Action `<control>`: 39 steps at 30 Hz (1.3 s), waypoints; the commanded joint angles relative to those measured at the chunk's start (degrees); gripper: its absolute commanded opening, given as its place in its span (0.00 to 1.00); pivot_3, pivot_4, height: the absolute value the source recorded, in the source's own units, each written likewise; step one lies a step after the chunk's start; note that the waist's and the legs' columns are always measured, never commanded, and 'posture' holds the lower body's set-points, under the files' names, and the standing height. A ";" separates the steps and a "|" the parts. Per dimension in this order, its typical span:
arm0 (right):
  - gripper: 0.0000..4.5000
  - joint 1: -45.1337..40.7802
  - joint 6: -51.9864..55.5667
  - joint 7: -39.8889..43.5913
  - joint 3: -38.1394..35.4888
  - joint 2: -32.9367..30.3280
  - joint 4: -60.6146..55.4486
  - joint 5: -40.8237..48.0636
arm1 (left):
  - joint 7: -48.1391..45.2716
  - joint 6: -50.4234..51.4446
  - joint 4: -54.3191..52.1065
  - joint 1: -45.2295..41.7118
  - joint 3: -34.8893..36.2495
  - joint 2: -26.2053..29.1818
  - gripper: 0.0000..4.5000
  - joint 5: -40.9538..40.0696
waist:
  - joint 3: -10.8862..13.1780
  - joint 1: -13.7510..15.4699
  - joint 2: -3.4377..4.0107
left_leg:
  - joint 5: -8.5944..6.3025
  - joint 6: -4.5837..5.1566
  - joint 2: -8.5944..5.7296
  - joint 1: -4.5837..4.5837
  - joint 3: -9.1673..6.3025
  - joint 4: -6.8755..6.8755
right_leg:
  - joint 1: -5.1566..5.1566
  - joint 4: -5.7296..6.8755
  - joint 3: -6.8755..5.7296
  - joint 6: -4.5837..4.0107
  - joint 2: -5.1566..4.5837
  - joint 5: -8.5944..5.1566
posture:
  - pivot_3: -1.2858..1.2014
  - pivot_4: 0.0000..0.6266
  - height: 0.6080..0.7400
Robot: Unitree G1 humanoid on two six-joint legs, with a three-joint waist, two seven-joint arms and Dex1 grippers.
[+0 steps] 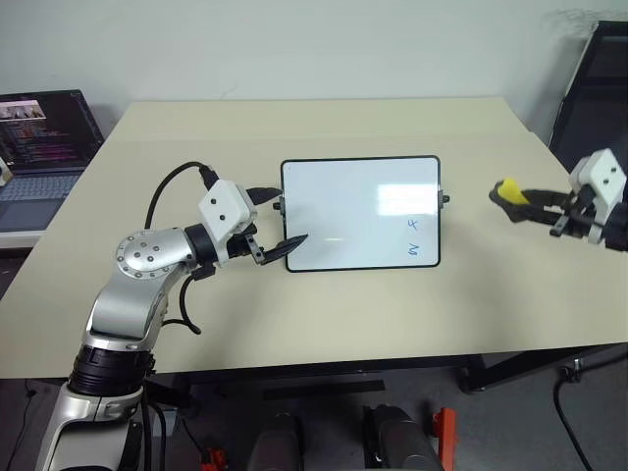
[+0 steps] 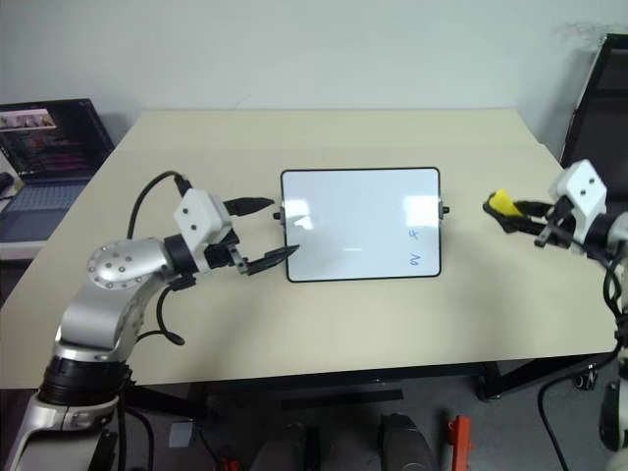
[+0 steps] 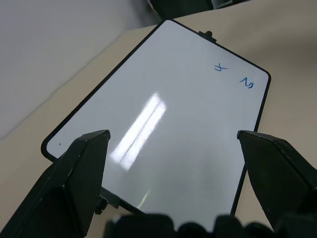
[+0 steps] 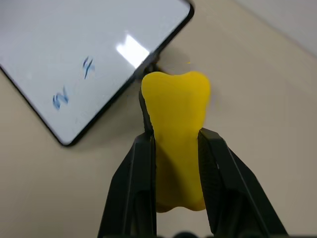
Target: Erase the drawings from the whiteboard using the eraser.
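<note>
The whiteboard lies flat in the middle of the table. Two small blue drawings sit near its right end and appear again in the right wrist view. My left gripper is open at the board's left short side, one finger by the knob and the other over the near left corner. The left wrist view has the board lying between the spread fingers. My right gripper hovers off the board's right side, shut on the yellow eraser.
The beige table runs well past the board on every side, with its front edge near my arms. An open laptop stands on a surface at the far left. A black chair frame is at the back right.
</note>
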 commanded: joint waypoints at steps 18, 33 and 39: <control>0.18 8.35 5.59 -4.51 -6.45 -2.95 -12.44 6.33 | -1.54 -2.76 2.41 -1.67 -0.13 -0.51 1.00 0.51 | 0.00 0.09 0.00 | 0.00 0.00 0.00 -0.02 -0.01 0.03 | 0.01 0.00 0.01 0.05 0.03 0.02 | 0.52 0.24 1.00; 0.18 5.45 6.40 -4.86 -4.35 -2.57 -13.83 6.68 | -1.50 -3.49 2.86 -1.23 -0.30 -0.53 1.00 0.54 | 0.00 0.06 0.00 | 0.00 0.00 0.00 -0.01 -0.01 0.03 | 0.00 0.00 0.01 0.05 0.03 0.02 | 0.52 0.24 1.00; 0.18 -0.92 7.27 -8.88 1.59 2.95 -17.99 4.56 | -1.44 -3.63 3.43 -2.44 -1.12 -1.16 1.00 0.79 | 0.00 -0.06 0.00 | 0.00 0.00 0.04 0.01 -0.04 0.04 | 0.01 0.04 0.00 0.05 0.09 0.02 | 0.52 0.24 1.00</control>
